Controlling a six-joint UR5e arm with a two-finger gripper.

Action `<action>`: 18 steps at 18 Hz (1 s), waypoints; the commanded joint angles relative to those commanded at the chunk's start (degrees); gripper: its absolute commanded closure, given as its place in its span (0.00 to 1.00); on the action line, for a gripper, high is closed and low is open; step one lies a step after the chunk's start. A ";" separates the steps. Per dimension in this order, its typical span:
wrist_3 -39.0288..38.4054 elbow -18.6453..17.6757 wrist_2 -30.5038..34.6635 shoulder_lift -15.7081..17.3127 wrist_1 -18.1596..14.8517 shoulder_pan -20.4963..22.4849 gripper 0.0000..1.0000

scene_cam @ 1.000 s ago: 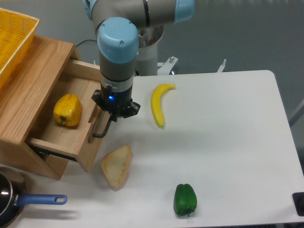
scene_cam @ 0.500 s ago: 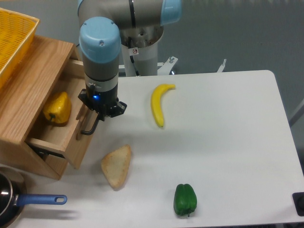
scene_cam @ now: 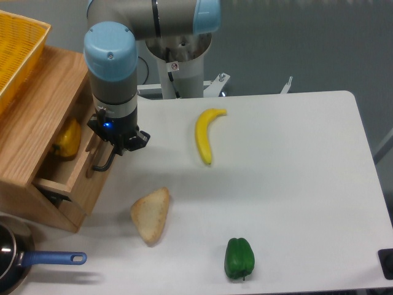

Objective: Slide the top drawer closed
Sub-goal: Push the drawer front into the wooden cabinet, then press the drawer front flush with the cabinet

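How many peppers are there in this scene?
2: a green pepper on the table's front edge, and a yellow pepper in the nearly shut top drawer. Others may be hidden.

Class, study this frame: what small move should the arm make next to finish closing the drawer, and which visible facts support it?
Probably push further left. The top drawer juts out of the cabinet, with a yellow pepper partly visible inside. The gripper sits at the black handle; the banana lies clear.

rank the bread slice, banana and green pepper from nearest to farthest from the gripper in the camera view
From the gripper at the drawer front:
1. Bread slice, just below it on the table.
2. Banana, off to the image right.
3. Green pepper, by the table's near edge.
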 joint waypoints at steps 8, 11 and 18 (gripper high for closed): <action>-0.70 0.00 -0.09 0.00 0.53 -2.02 0.86; -1.23 0.09 -0.09 -0.09 0.88 -2.55 0.86; -2.20 0.09 -0.18 -0.17 1.40 -4.05 0.85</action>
